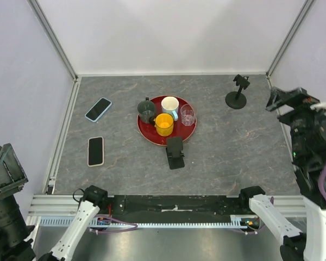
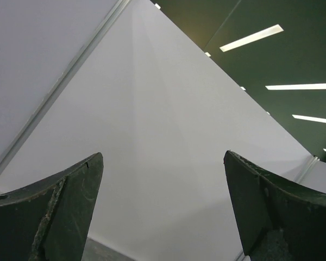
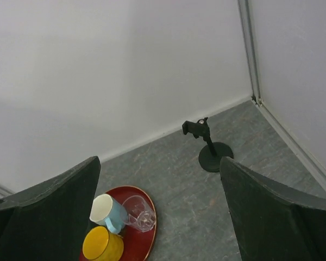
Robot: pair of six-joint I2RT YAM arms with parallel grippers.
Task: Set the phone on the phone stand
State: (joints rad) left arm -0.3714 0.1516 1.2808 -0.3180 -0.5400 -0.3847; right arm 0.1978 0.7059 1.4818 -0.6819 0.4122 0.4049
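Lengthwise, the near phone [image 1: 95,151] runs front-to-back.

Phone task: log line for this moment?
left gripper open | right gripper open | blue phone, pale phone on table | post stand empty

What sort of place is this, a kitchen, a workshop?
Most likely a robotics lab test cell: white panel walls box in a grey table, two robot arms are bolted at its near edge, and props lie out, phones, a phone stand, a tray of cups.
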